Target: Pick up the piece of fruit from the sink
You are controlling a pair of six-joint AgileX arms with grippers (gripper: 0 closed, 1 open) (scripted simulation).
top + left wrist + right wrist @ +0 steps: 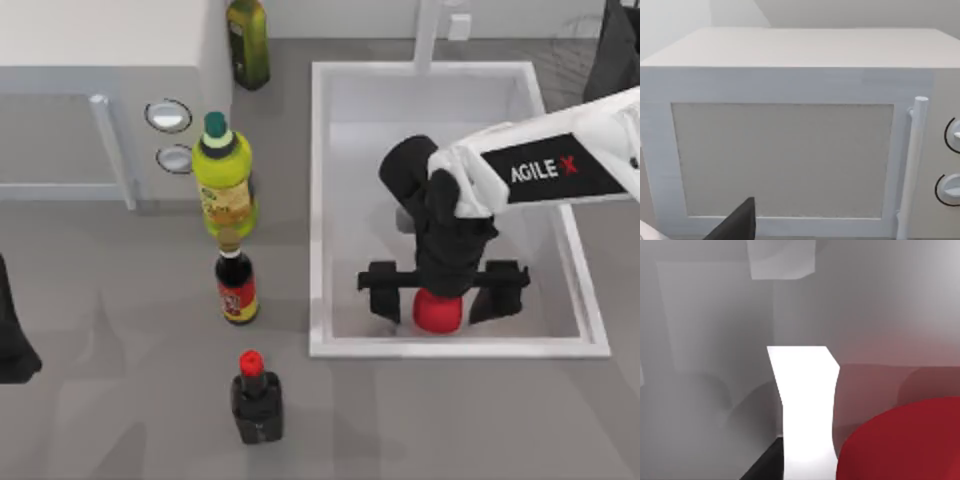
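Observation:
The piece of fruit (438, 313) is a bright red lump lying on the pale bottom of the sink (320, 200), close to its near rim. My right gripper (442, 290) is lowered into the basin and open, one dark finger on each side of the fruit, with gaps between. In the right wrist view the fruit (900, 442) looms close beside a pale finger (807, 415). My left arm (12, 340) is parked at the table's left edge.
A white faucet post (428, 35) stands at the sink's far edge. Left of the sink stand a yellow-green bottle (224, 180), a dark sauce bottle (237, 285) and a black red-capped bottle (256, 395). A white microwave (100, 80) and an olive bottle (247, 42) are at the back left.

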